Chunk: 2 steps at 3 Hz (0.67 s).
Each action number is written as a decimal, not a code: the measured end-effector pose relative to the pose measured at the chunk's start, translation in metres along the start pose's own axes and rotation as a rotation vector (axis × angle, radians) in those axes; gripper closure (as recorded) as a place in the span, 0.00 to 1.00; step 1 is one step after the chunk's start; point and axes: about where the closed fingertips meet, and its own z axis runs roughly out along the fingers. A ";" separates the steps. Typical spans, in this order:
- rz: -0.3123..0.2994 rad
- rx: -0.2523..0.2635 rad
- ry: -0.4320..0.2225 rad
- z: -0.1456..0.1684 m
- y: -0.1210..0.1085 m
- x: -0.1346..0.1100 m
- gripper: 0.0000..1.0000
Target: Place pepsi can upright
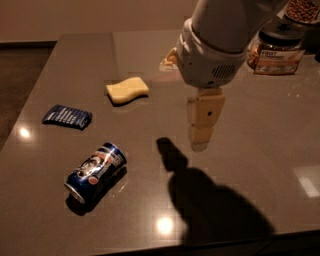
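The pepsi can (96,171) lies on its side on the dark table (250,150), at the front left, with its silver end facing the front left. My gripper (200,142) hangs down from the big white arm above the middle of the table. It is to the right of the can, well apart from it and higher up, and holds nothing that I can see. Its shadow falls on the table between it and the can.
A flat dark-blue snack packet (66,116) lies left of the can, further back. A yellow sponge (127,90) lies behind the middle. A lidded jar with a label (277,47) and another jar (302,10) stand at the back right. The table's front edge is close.
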 end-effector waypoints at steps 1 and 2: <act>-0.154 -0.032 -0.019 0.020 0.008 -0.045 0.00; -0.310 -0.065 -0.030 0.034 0.026 -0.086 0.00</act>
